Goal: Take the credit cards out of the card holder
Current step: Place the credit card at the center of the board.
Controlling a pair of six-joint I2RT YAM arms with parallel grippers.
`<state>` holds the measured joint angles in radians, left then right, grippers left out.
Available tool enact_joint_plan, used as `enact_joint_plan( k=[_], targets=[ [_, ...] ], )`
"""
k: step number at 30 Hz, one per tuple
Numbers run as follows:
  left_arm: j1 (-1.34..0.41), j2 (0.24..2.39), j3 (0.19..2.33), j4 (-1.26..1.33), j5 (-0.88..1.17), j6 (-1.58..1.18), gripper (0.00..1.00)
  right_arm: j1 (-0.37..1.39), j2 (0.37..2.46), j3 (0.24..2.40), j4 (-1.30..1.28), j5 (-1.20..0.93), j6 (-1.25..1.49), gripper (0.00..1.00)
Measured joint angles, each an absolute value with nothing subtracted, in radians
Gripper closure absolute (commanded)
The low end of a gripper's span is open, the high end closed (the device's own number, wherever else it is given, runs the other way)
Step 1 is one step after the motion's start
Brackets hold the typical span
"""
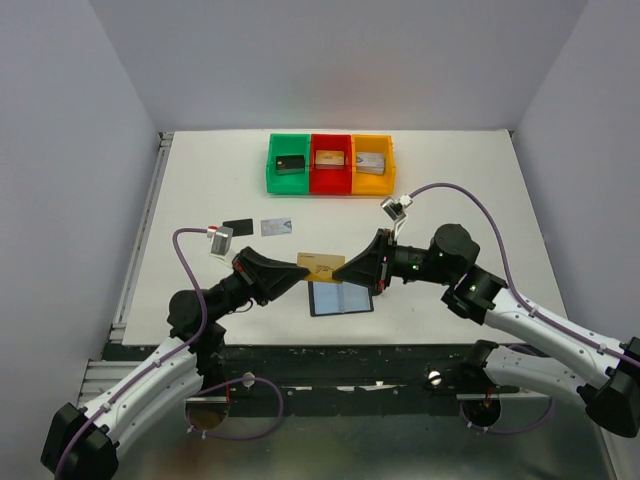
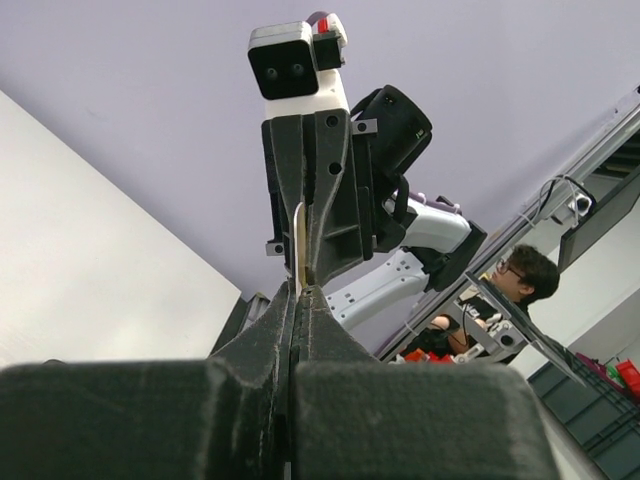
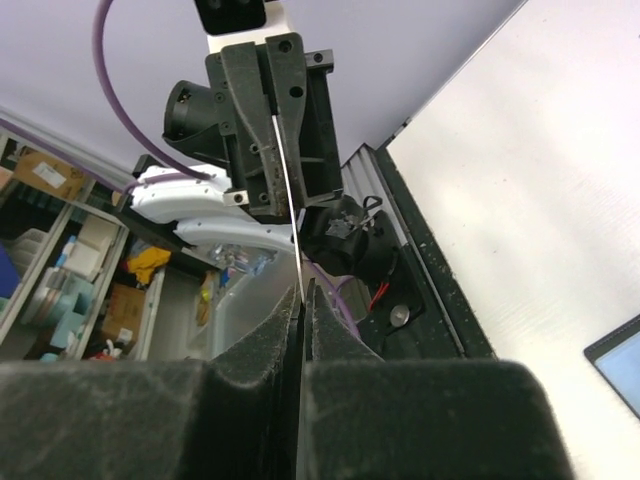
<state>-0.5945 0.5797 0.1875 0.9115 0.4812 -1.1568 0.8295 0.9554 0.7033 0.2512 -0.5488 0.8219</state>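
A tan-gold credit card [image 1: 322, 262] hangs well above the table between both grippers. My left gripper [image 1: 303, 270] is shut on its left end, and my right gripper [image 1: 340, 270] is shut on its right end. In the left wrist view the card [image 2: 298, 240] shows edge-on, running from my left gripper [image 2: 300, 288] up into the opposite one. The right wrist view shows the same thin edge [image 3: 288, 190] entering my right gripper [image 3: 303, 285]. The card holder [image 1: 340, 298] lies open on the table right below, blue-grey faces up. A black card [image 1: 237, 226] and a silver card [image 1: 276, 227] lie flat further left.
Green [image 1: 289, 163], red [image 1: 331, 163] and yellow [image 1: 371, 162] bins stand in a row at the back, each with cards inside. A corner of the card holder [image 3: 620, 365] shows at the right edge of the right wrist view.
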Motion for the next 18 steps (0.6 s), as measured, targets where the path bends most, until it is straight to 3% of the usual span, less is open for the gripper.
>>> enact_joint_plan(
  k=[3, 6, 8, 18],
  targets=[
    [-0.59, 0.581, 0.187, 0.911, 0.483, -1.157, 0.98, 0.829, 0.955, 0.702, 0.26, -0.555, 0.822, 1.0],
    [-0.59, 0.574, 0.189, 0.88, 0.483, -1.145, 0.32, 0.829, 0.955, 0.702, 0.26, -0.559, 0.821, 1.0],
    [-0.588, 0.558, 0.201, 0.812, 0.483, -1.12, 0.01, 0.822, 0.955, 0.702, 0.252, -0.56, 0.818, 1.0],
    [-0.513, 0.415, 0.468, 0.21, 0.341, -0.909, 0.01, 0.633, 1.001, 0.82, 0.027, -0.604, 0.736, 1.0]
  ],
)
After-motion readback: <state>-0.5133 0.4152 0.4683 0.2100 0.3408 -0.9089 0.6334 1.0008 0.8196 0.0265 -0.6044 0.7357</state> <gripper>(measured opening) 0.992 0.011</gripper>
